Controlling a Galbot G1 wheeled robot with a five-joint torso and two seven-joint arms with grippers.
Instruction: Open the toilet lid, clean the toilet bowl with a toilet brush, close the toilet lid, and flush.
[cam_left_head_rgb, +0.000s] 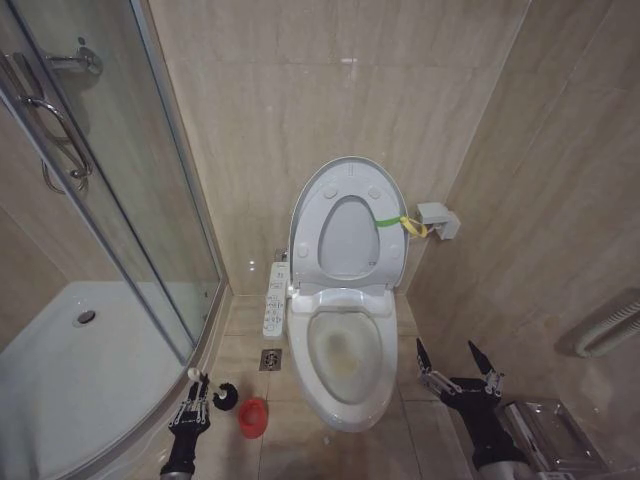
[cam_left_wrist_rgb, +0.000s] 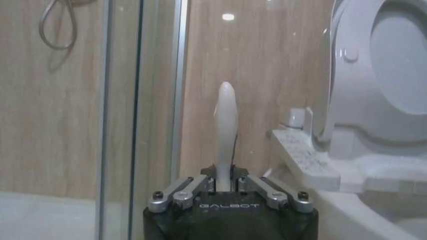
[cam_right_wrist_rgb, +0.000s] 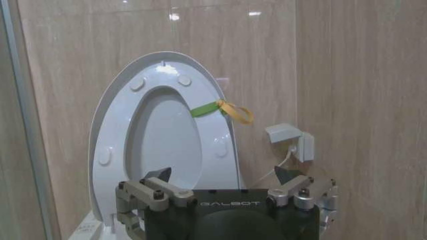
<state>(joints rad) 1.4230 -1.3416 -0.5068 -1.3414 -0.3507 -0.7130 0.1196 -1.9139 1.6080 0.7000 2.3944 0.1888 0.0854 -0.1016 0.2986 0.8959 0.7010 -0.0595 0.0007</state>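
Head view: left fingers (cam_left_head_rgb: 192, 398) clamp toilet brush (cam_left_head_rgb: 222, 394); right fingers (cam_left_head_rgb: 458, 361) spread, empty.

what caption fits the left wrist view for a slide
Left gripper shut on the toilet brush handle, beside the raised toilet lid.

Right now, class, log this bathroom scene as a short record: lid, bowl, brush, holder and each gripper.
toilet lid: raised, leaning on the back wall, strap loop on its edge
toilet bowl: uncovered, stained inside
toilet brush: white handle clamped in the left gripper, beside the shower glass
red holder: on the floor left of the bowl
right gripper: open, holding nothing, right of the bowl
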